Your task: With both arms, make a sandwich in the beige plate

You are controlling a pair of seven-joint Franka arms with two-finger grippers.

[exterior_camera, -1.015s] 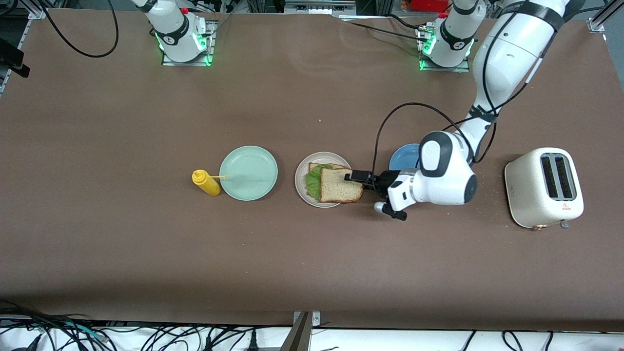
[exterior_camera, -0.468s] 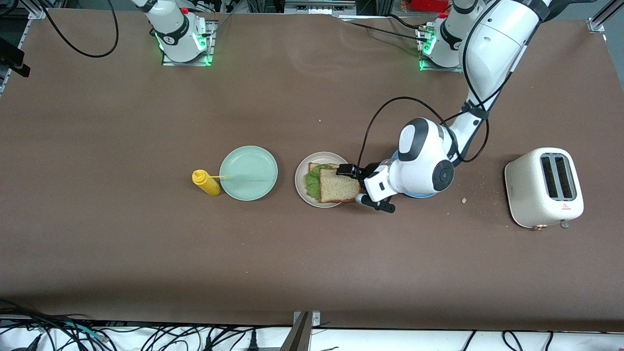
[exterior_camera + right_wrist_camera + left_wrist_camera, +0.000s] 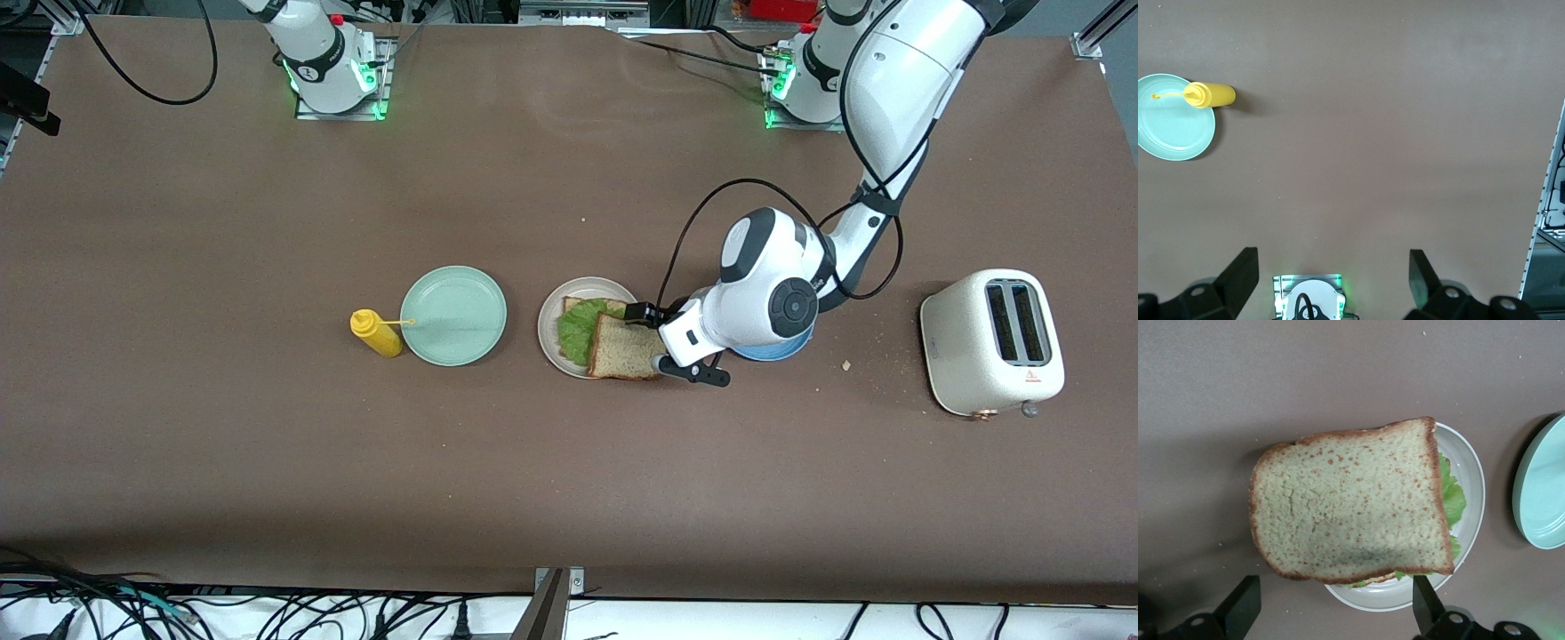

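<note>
The beige plate (image 3: 549, 313) (image 3: 1469, 468) holds the sandwich. A tan top slice (image 3: 625, 354) (image 3: 1351, 499) lies askew on green lettuce (image 3: 578, 324) (image 3: 1453, 501), and the corner of a lower slice (image 3: 580, 305) shows. The top slice hangs over the plate's rim toward the left arm's end. My left gripper (image 3: 651, 340) (image 3: 1331, 608) is low at that overhanging edge, open, with its fingers (image 3: 1238, 608) either side of the edge and nothing pinched. My right gripper (image 3: 1331, 275) is open and holds nothing, high above its own base (image 3: 1310, 301); that arm waits.
A mint-green plate (image 3: 453, 316) (image 3: 1173, 117) and a yellow squeeze bottle (image 3: 375, 332) (image 3: 1211, 95) stand toward the right arm's end. A blue plate (image 3: 772, 352) lies under the left wrist. A cream toaster (image 3: 991, 342) stands at the left arm's end, with crumbs (image 3: 846, 364) nearby.
The left wrist has swung in toward the beige plate. The top slice has turned and slid a little nearer to the front camera, uncovering more lettuce. The right arm has not moved.
</note>
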